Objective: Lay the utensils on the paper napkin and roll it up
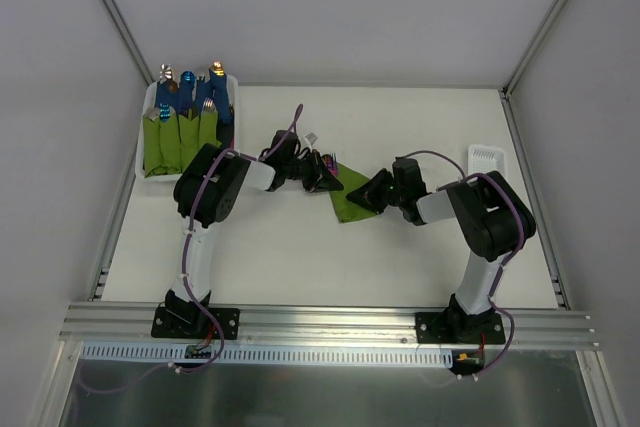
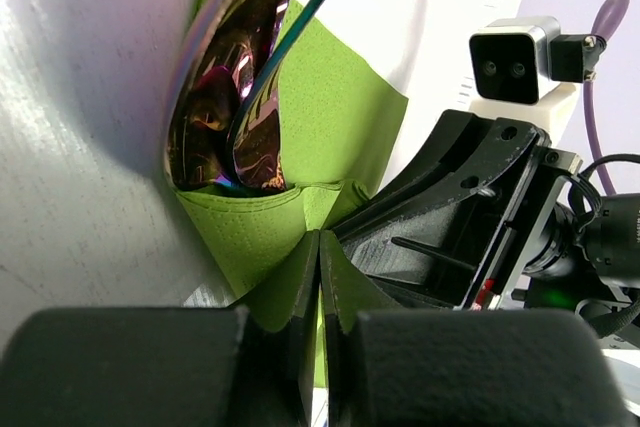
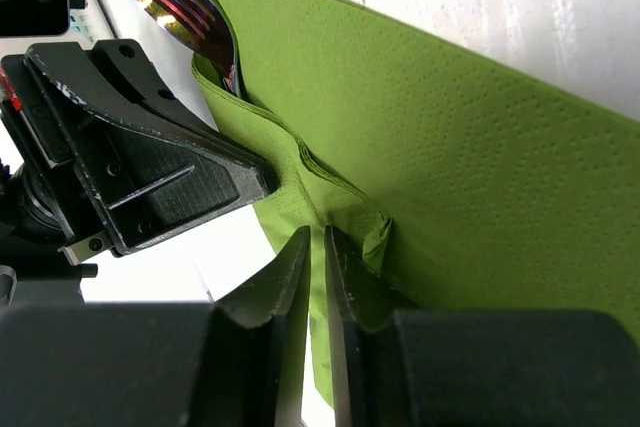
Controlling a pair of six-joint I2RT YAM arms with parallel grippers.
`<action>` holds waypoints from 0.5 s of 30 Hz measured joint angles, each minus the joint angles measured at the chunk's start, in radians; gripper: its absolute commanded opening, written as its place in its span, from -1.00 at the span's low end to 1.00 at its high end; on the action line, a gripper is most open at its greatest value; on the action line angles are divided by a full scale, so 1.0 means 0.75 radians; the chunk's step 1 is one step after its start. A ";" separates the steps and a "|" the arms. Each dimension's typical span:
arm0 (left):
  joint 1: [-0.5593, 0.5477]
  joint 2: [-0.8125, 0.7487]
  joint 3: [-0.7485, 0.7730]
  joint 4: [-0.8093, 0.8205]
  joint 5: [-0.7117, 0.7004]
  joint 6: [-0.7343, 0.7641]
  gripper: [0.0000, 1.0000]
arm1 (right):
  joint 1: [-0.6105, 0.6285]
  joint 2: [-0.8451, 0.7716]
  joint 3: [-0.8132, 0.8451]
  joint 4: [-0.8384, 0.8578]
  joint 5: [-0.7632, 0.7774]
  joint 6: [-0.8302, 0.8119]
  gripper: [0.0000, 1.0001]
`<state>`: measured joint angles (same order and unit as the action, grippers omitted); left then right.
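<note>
The olive-green paper napkin (image 1: 350, 197) lies mid-table between my two grippers, one edge folded over the utensils. The utensils (image 2: 235, 117) show shiny reddish spoon bowls poking out of the fold; fork tines (image 3: 175, 2) show in the right wrist view. My left gripper (image 1: 322, 175) is shut on the napkin's folded edge (image 2: 270, 237). My right gripper (image 1: 368, 195) is shut on the napkin's fold (image 3: 340, 217) from the opposite side. Both sets of fingers meet close together over the napkin.
A white tray (image 1: 148, 132) at the back left holds several green and blue rolled bundles. A small white tray (image 1: 488, 159) sits at the right edge. A small shiny scrap (image 1: 313, 137) lies behind the left gripper.
</note>
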<state>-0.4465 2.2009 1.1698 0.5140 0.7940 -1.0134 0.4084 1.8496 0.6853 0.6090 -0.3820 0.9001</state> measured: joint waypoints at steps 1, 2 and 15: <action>0.000 0.000 0.004 -0.007 -0.002 0.003 -1.00 | 0.000 0.000 0.000 0.000 -0.001 0.000 -0.67; 0.000 0.000 0.009 -0.020 -0.008 0.007 -1.00 | 0.000 -0.002 0.001 -0.001 0.000 -0.001 -0.66; -0.009 0.007 0.095 -0.208 -0.053 0.083 -1.00 | -0.020 -0.216 0.114 -0.447 0.086 -0.245 -0.09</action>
<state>-0.4530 2.2063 1.2407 0.3584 0.7544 -0.9512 0.3935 1.6878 0.7708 0.2741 -0.3172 0.7162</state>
